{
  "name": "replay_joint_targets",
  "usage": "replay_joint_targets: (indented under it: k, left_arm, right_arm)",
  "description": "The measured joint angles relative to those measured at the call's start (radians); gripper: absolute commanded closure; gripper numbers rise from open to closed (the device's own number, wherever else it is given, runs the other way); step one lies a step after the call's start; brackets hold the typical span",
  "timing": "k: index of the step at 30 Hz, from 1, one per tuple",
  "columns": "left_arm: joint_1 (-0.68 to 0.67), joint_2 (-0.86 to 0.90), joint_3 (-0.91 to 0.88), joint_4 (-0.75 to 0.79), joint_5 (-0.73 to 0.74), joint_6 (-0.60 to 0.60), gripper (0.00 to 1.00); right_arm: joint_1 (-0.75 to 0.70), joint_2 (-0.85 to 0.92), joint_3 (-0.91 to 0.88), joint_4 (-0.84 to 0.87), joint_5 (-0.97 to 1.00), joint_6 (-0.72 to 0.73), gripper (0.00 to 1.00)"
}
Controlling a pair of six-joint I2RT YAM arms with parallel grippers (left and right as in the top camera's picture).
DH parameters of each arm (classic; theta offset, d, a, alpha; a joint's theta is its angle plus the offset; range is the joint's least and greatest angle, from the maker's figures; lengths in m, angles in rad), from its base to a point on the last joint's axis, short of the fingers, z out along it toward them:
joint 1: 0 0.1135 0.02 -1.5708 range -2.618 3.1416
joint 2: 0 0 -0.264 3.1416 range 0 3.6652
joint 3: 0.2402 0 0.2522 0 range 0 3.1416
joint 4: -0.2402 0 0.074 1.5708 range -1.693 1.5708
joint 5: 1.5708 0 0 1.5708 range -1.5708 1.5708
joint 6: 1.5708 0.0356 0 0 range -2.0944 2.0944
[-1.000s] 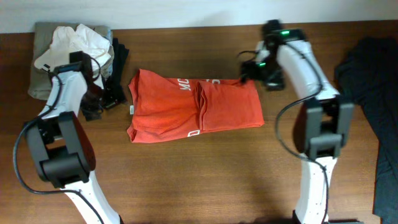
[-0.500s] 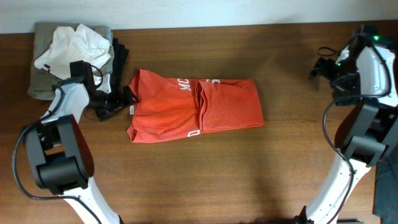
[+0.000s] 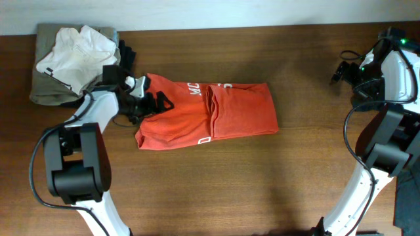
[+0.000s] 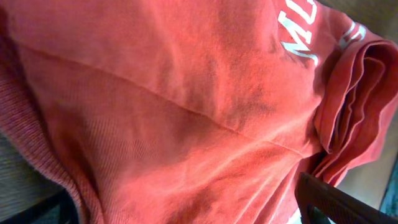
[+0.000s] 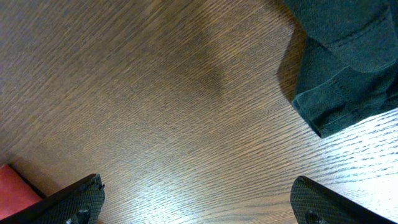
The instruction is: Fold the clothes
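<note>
the brown wooden bench (image 3: 262,183) takes almost the whole overhead view. in its middle lies the red-orange cotton t-shirt (image 3: 230,115), folded to a long flat shape with a thick fold running across its centre. a dark navy fabric garment (image 5: 342,56) lies at the right end of the bench, well apart from the shirt; the right wrist view shows its hem on the wood. at the far left corner is a heap of olive and white cloth (image 3: 69,56). the left hand (image 3: 147,103) is at the left edge of the t-shirt, right on the fabric; its fingers are wide apart. the right hand (image 5: 198,186) hangs over bare wood beside the navy garment, fingers wide apart, holding nothing. white printed letters (image 4: 297,34) show near the shirt's fold.
</note>
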Motion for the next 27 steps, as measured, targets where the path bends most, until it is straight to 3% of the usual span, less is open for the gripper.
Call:
replay_joint_targets:
  k: [2, 3, 4, 5, 7, 14, 22, 27]
  left_arm:
    - [-0.002, 0.000, 0.000, 0.001, -0.004, -0.007, 0.07]
    - [-0.002, 0.000, 0.000, 0.002, -0.005, -0.012, 0.18]
    - [-0.002, 0.000, 0.000, 0.004, -0.012, -0.016, 0.35]
    - [-0.002, 0.000, -0.003, 0.011, -0.028, -0.019, 0.62]
    - [0.000, 0.002, -0.014, 0.024, -0.062, -0.039, 0.96]
    - [0.003, 0.016, -0.020, 0.027, -0.138, -0.063, 1.00]
    - [0.116, 0.014, 0.137, -0.224, -0.349, -0.066, 1.00]
    - [0.096, -0.058, 0.242, -0.307, -0.408, -0.066, 1.00]
  right_arm:
    - [0.000, 0.000, 0.000, 0.000, 0.000, 0.001, 0.01]
    - [0.000, 0.000, 0.000, 0.000, 0.000, 0.000, 0.01]
    - [0.000, 0.000, 0.000, 0.000, 0.000, 0.000, 0.01]
    - [0.000, 0.000, 0.000, 0.000, 0.000, 0.001, 0.01]
    - [0.000, 0.000, 0.000, 0.000, 0.000, 0.001, 0.01]
    - [0.000, 0.000, 0.000, 0.000, 0.000, 0.000, 0.01]
    - [0.000, 0.000, 0.000, 0.000, 0.000, 0.001, 0.01]
    - [0.000, 0.000, 0.000, 0.000, 0.000, 0.000, 0.01]
